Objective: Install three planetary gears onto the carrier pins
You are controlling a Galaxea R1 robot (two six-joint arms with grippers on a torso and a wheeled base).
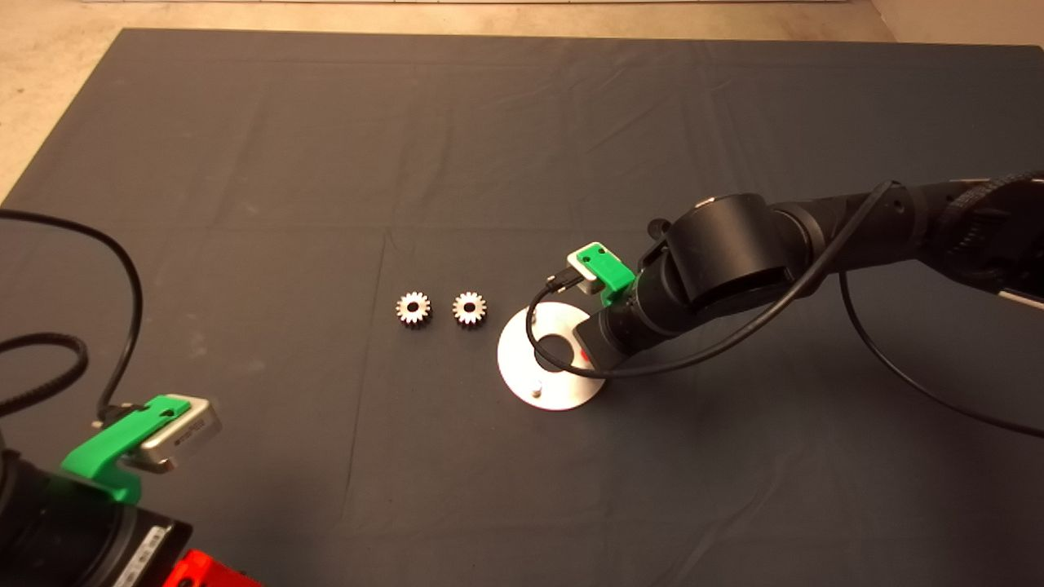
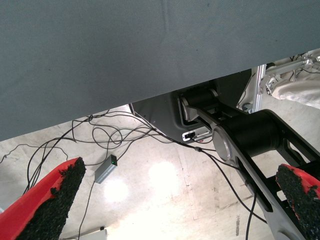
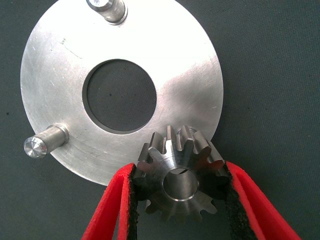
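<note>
Mat dark, creased; pale floor beyond

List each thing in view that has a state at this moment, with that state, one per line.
right gripper: shut on a planetary gear, low over the disc's rim.
held gear: clamped between the pads, over the disc; whether it sits on a pin is hidden.
two loose gears: flat on the mat, apart.
disc: flat on the mat; two visible pins bare.
left gripper: open, parked lower left, holding nothing.
</note>
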